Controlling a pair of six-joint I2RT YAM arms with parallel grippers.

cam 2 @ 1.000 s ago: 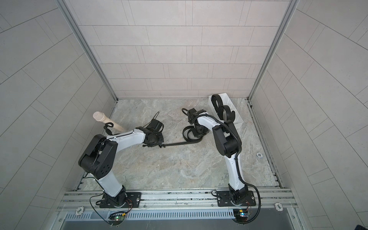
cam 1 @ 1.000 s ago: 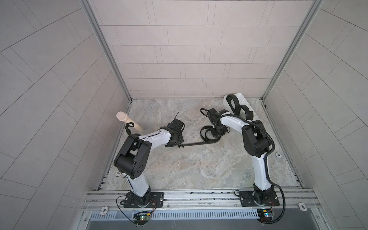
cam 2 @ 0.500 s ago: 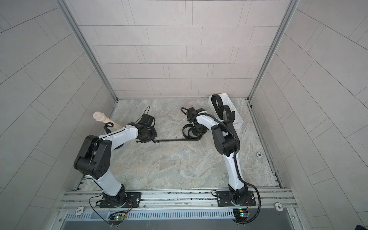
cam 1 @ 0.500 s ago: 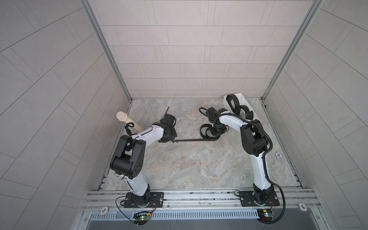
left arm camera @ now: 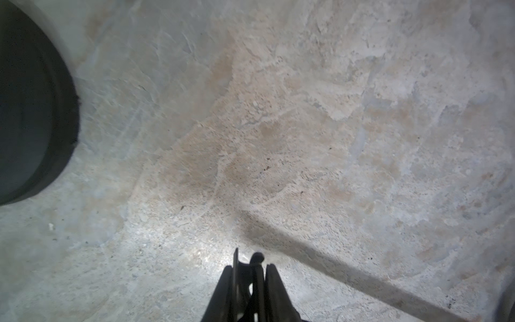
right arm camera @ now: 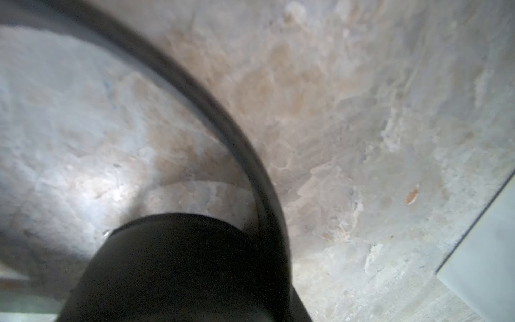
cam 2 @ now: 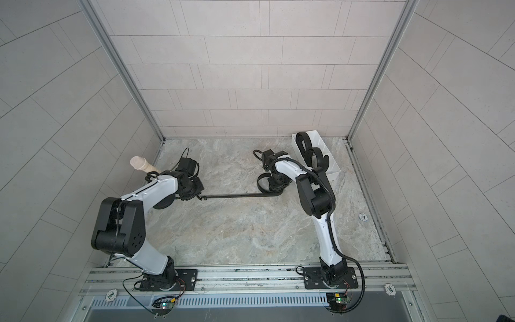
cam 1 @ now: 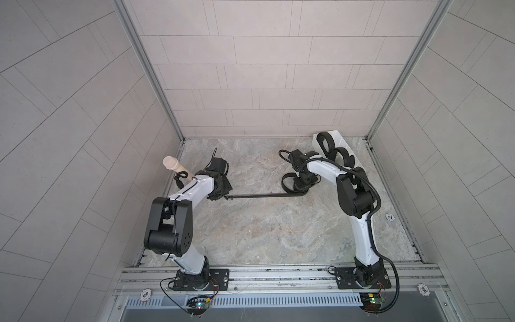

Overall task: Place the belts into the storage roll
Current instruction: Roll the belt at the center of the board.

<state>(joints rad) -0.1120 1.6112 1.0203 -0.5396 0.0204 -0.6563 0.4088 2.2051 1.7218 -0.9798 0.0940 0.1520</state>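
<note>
left tool (left arm camera: 249, 269) clamped on the buckle end of the loose belt (cam 1: 256, 195), strap pulled taut and straight across the surface (cam 1: 264, 231) to the right tool (cam 1: 303, 182), where the rest sits in loops; probably stretched out so it can be wound into a coil. Right tool is down among the loops, can't tell if it grips or stands parted, wrist view is blocked by black. Two coiled belts (cam 1: 324, 140) stand on edge inside the storage roll (cam 2: 333, 172) in the far right corner; loose one lies outside, near it. Beige peg (cam 1: 174, 165) by left arm, maybe for winding. Marbled stone-look surface, grey tiled walls, metal corner posts
</note>
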